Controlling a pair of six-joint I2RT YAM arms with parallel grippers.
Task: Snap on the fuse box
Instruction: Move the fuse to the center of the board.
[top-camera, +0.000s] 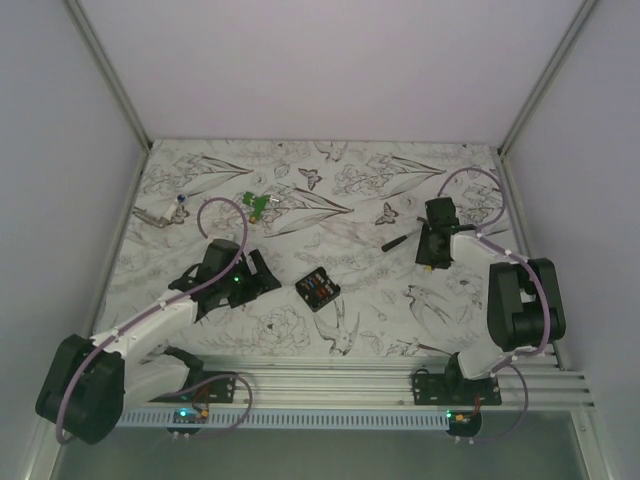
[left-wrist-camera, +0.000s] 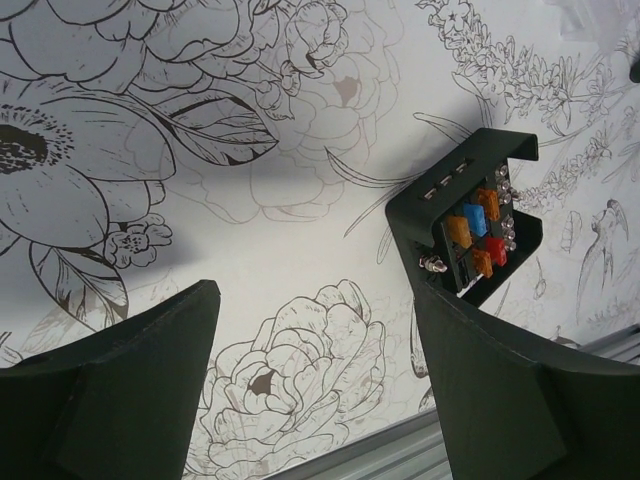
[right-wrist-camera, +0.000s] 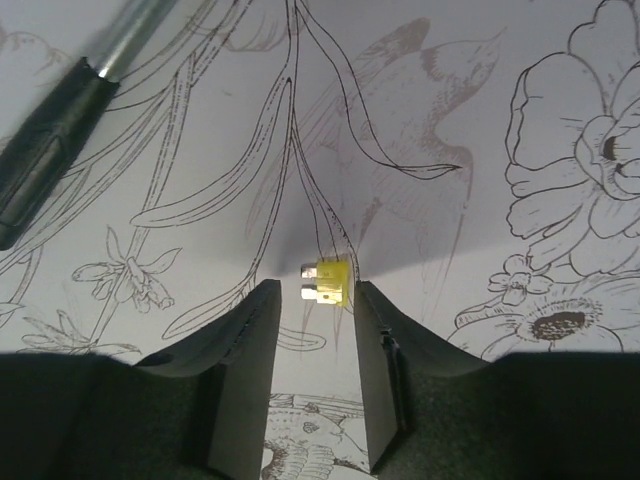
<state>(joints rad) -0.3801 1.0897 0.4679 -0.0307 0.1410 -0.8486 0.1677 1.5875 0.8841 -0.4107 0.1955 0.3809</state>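
Describer: Black fingers (left-wrist-camera: 140, 390) of the left gripper (left-wrist-camera: 318, 295) fill the bottom of the left wrist view. They stand wide apart, with only printed counter between them.

Asker: Where is the fuse box?

Describer: The small black square plastic fuse box (left-wrist-camera: 465, 225) lies on the white flower-printed counter (left-wrist-camera: 250, 150). It sits just beyond the right-hand finger, outside the gap. Its open face is up, showing orange, blue and red fuses.

Asker: Which way does it point?

Describer: Seen from above, the fuse box (top-camera: 317, 289) sits like a diamond, with corners toward the arms and toward the far wall. It lies between the two arms, near the left gripper (top-camera: 262, 275). It looks nearly square, so I cannot tell a long axis.

Asker: And the right side?

Describer: The right gripper (right-wrist-camera: 318, 290) has its fingers narrowly apart. A tiny yellow plastic fuse (right-wrist-camera: 328, 282) lies at their tips, with a sliver of counter showing on one side. The top view also shows that fuse. In the top view, by the right gripper (top-camera: 432, 255), it is a small yellow speck. A thin black stick-like tool with a metal tip (right-wrist-camera: 50, 140) lies at the upper left.
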